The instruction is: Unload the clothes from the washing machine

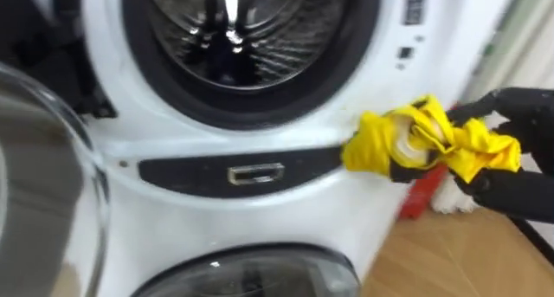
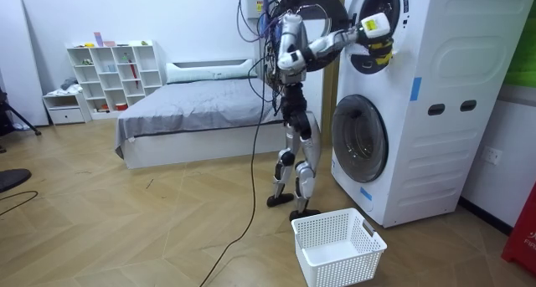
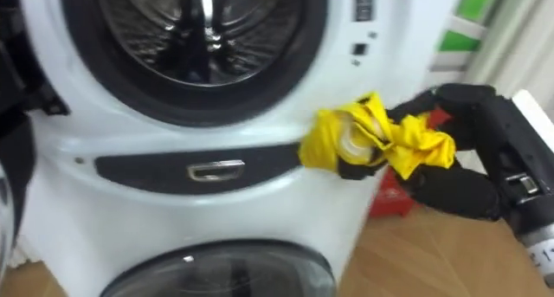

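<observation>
- At the lower right rim of the upper drum (image 1: 234,29), just outside the opening: found the yellow cloth (image 1: 433,141), bunched and held clear of the washing machine (image 1: 286,210) front.
- Recorded the right hand (image 1: 524,111) as closed round that cloth, pinching it from above and below; judged the grip firm enough to carry a crumpled bundle without trailing ends.
- Could not tell whether more laundry lay in the drum's dark lower part.
- Noted the round door (image 1: 43,176) standing open at the machine's left edge, presumably to keep the opening free for the arm.
- Observed the white basket (image 2: 339,245) on the floor by the machine's lower front corner, near the robot's feet; judged it set there to take the cloth almost straight down.
- Rated the cloth as already out of the drum, with the drop into the basket not yet made.
- Flagged one risk: might catch the cloth on the dark handle strip (image 1: 234,171) below the opening when lowering.
</observation>
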### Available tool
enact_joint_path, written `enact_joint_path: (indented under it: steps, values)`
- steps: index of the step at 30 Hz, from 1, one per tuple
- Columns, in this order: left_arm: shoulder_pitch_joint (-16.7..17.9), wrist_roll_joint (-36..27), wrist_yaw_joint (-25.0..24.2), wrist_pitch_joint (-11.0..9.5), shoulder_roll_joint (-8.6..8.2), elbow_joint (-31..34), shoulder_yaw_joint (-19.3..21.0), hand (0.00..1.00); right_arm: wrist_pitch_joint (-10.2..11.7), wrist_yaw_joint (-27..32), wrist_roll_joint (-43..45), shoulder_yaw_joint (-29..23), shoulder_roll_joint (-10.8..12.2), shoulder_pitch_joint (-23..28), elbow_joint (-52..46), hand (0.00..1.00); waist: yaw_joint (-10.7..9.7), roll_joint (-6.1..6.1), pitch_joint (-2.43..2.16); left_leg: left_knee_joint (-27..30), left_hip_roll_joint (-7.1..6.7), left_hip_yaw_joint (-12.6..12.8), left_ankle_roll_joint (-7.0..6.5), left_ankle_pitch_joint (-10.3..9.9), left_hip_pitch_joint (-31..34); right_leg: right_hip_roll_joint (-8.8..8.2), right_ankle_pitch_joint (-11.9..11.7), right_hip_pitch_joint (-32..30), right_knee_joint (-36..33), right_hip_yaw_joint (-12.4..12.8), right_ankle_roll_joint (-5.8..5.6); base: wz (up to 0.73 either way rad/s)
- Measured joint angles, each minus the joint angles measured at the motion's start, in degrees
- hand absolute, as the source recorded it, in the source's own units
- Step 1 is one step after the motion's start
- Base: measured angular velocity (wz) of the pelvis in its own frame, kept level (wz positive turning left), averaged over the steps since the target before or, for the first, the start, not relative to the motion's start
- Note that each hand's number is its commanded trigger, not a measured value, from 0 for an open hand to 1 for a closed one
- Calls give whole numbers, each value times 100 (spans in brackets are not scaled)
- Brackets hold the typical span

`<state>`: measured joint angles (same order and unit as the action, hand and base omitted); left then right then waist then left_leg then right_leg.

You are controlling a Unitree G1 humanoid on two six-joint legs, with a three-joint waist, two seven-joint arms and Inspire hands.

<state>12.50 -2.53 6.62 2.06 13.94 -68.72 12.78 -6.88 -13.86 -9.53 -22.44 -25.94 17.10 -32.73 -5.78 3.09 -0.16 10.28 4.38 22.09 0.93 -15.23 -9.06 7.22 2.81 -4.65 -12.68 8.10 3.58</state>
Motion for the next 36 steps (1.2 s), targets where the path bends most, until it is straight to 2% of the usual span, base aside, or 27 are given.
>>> enact_joint_path:
  steps: [1,2,4,6,8,12,15,19,21,22,23,25,27,28,29,30,32,33,36]
  values:
    - [-45,23,-7,-6,3,1,2,0,0,-1,-17,-38,0,26,60,100,-54,9,6,71,1,130,-13,-11,70,10,-53,-86,-8,89,-42,-56]
    - [-56,56,-8,-11,4,3,2,0,-1,-1,-17,-59,0,35,82,100,-67,28,-8,83,-1,193,-21,-9,96,19,-94,-136,-9,142,-51,-50]
    - [-122,98,-57,-21,44,6,4,0,9,0,-22,-183,1,47,226,100,-307,51,3,181,1,284,-87,-17,224,18,-205,-246,13,276,-89,-28]
    - [-192,93,-111,-17,103,-10,8,0,-2,7,-17,-261,14,48,483,100,-475,109,-8,260,6,361,-118,-31,298,33,-232,-309,7,410,-104,-17]
    - [-272,98,-125,-17,120,-14,3,0,-29,15,-17,-365,57,130,645,100,-512,131,-13,283,2,499,-139,-27,324,55,-301,-357,15,544,-121,-37]
    - [-366,96,-123,-28,124,10,-1,0,-28,156,-39,-425,105,463,731,100,-550,98,-13,332,22,772,-179,-41,363,48,-364,-449,27,604,-178,-30]
    - [-403,95,-123,-7,125,12,-129,0,-29,203,-162,-410,139,506,810,100,-527,85,-13,333,18,918,-184,-39,366,15,-384,-522,14,586,-206,-19]
    - [-432,84,-122,18,125,25,-423,0,-16,204,-383,-370,139,486,1031,100,-483,19,-35,340,17,937,-190,-42,393,-15,-469,-528,115,517,-217,-5]
    - [-508,85,-122,41,120,32,-572,0,-14,203,-396,-207,144,297,1557,100,-428,-40,-46,368,5,953,-200,-48,449,6,-519,-573,118,539,-193,-2]
    - [-544,81,-123,49,120,21,-589,0,-16,207,-393,-162,145,248,1718,100,-387,-44,-36,367,5,980,-201,-49,454,9,-530,-590,111,544,-187,-19]
    - [-581,51,-122,54,118,55,-673,0,-17,236,-393,-68,149,155,2025,100,-293,-83,-39,368,6,1053,-208,-54,476,1,-552,-640,103,560,-183,-16]
    - [-626,-47,-123,52,102,150,-900,0,-19,342,-391,111,149,27,2435,100,-245,-167,-31,393,0,1058,-224,-64,554,-14,-563,-713,98,567,-195,-7]
    - [-706,-216,-124,41,41,224,-1102,0,0,398,-321,350,151,-198,2977,100,-209,-364,-20,461,1,1042,-257,-84,720,-28,-580,-845,97,532,-211,2]
    - [-729,-243,-124,44,38,224,-1195,0,13,441,-281,426,160,-294,3180,100,-218,-382,-33,479,2,1029,-262,-87,756,-60,-584,-870,101,452,-208,8]
    - [-773,-251,-124,45,20,224,-1362,0,65,571,-163,593,183,-481,3628,100,-222,-471,-30,511,3,1008,-272,-93,829,-142,-584,-944,94,242,-206,14]
    - [-821,-323,-124,42,4,228,-1553,0,107,717,-110,731,248,-637,4134,100,-223,-561,4,529,-3,915,-276,-94,887,-194,-581,-978,93,193,-201,22]
    - [-876,-474,-131,39,-44,244,-1841,0,104,938,-80,900,376,-840,4789,100,-214,-698,-27,549,-18,838,-292,-75,1061,-226,-580,-1119,86,129,-199,22]
    - [-889,-476,-159,38,-94,251,-1936,0,107,1058,-86,1040,399,-936,5080,100,-210,-792,-25,544,-35,785,-296,-52,1157,-230,-581,-1198,82,94,-196,17]
    - [-888,-491,-241,38,-159,242,-1995,0,167,1188,-153,1279,482,-1144,5726,100,-225,-904,-16,503,-89,583,-286,-9,1332,-278,-553,-1346,43,-30,-158,23]
